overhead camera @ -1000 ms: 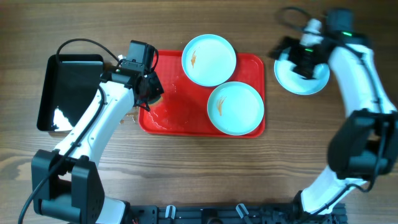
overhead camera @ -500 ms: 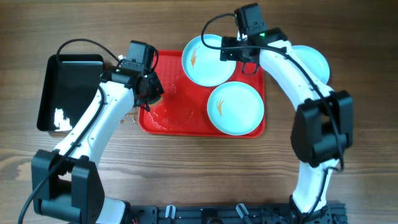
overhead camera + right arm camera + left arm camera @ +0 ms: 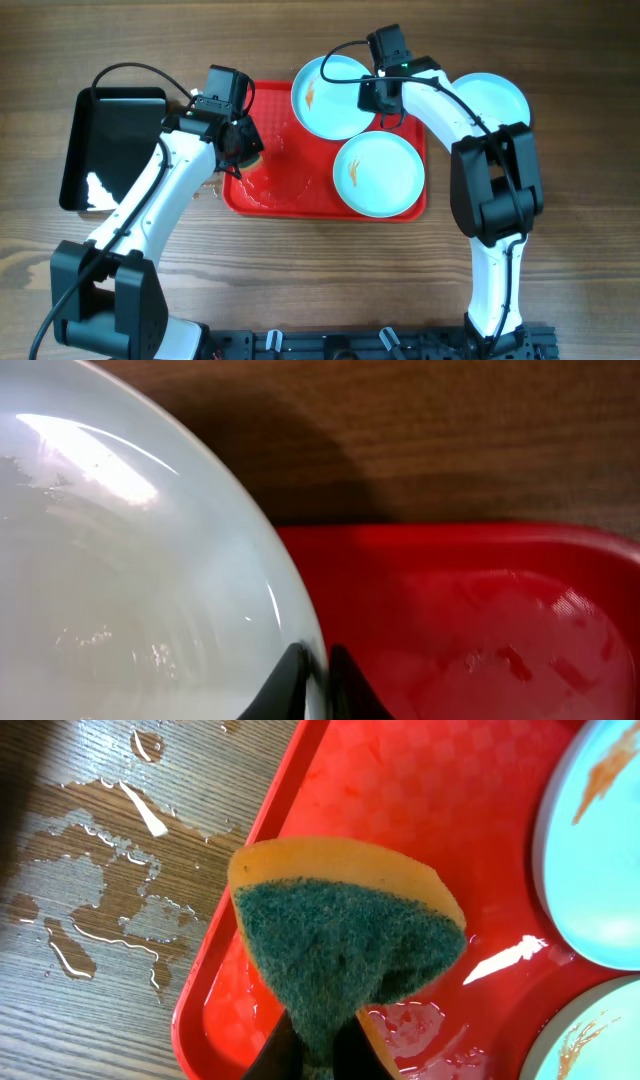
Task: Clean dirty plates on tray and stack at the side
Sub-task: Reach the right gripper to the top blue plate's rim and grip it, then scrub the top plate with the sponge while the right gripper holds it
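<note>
1. One side plate [image 3: 497, 100] is set on the table beside the tray [image 3: 270, 185]; nothing is stacked on it yet.
2. Two smeared plates are held in the tray: the far plate [image 3: 330, 95], pinched at its rim by the right gripper [image 3: 312, 678], and the near plate [image 3: 378, 173].
3. A sponge [image 3: 340, 940] is clamped in the left gripper [image 3: 318, 1050] above the tray's wet end.

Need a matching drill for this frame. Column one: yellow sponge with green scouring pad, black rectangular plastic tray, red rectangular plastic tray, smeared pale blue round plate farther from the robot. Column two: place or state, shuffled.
Things
1. yellow sponge with green scouring pad
2. black rectangular plastic tray
3. red rectangular plastic tray
4. smeared pale blue round plate farther from the robot

Places or states
A. wet surface, below the sponge
B. right gripper at its rim
C. left of the red tray
D. pinched in the left gripper

Pairs: 1-D, 2-C, 3-A, 4-B
</note>
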Motion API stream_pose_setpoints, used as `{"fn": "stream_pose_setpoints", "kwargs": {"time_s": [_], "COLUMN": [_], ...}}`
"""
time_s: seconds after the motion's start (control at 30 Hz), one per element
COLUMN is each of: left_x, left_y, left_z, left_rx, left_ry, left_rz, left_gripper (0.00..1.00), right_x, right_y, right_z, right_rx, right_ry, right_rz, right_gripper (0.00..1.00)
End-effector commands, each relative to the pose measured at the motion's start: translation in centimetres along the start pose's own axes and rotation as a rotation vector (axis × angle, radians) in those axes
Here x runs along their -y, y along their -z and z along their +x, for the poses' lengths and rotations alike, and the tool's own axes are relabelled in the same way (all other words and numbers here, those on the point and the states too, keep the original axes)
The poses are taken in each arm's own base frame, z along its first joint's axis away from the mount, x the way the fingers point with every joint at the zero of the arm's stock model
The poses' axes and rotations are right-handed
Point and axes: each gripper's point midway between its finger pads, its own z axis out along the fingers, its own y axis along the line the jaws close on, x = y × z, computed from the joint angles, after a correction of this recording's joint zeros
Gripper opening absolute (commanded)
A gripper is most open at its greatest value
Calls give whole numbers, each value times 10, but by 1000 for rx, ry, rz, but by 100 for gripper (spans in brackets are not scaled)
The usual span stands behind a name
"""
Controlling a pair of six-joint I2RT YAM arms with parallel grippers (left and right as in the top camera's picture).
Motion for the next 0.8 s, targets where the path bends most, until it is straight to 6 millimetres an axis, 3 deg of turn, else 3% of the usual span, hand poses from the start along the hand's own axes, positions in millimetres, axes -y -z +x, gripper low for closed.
{"fn": "stream_pose_setpoints", "kwargs": {"time_s": [0.0,0.13,0.3,0.53,0.77], "left_x": [1,2,7,16,24], "left_y": [4,4,5,-3,-38], "left_z": [0,-1,-8,-19,4], "left_rx": [3,8,39,76,-62], "left_ry": [15,15,-52,-81,-87], "left_rz": [15,18,39,64,93], "left_gripper": [4,4,4,4,4], "right_x": [-9,-45,-83,-102,-112], "right_y": [-5,5,15,23,25], "right_z": [1,10,42,99,116], "right_rx": [-14,-80,-194,-357,-390], "right_ry": [12,36,69,127,111], "right_rz": [-38,-241,-373,-327,-303], "right_gripper": [4,4,4,4,4]}}
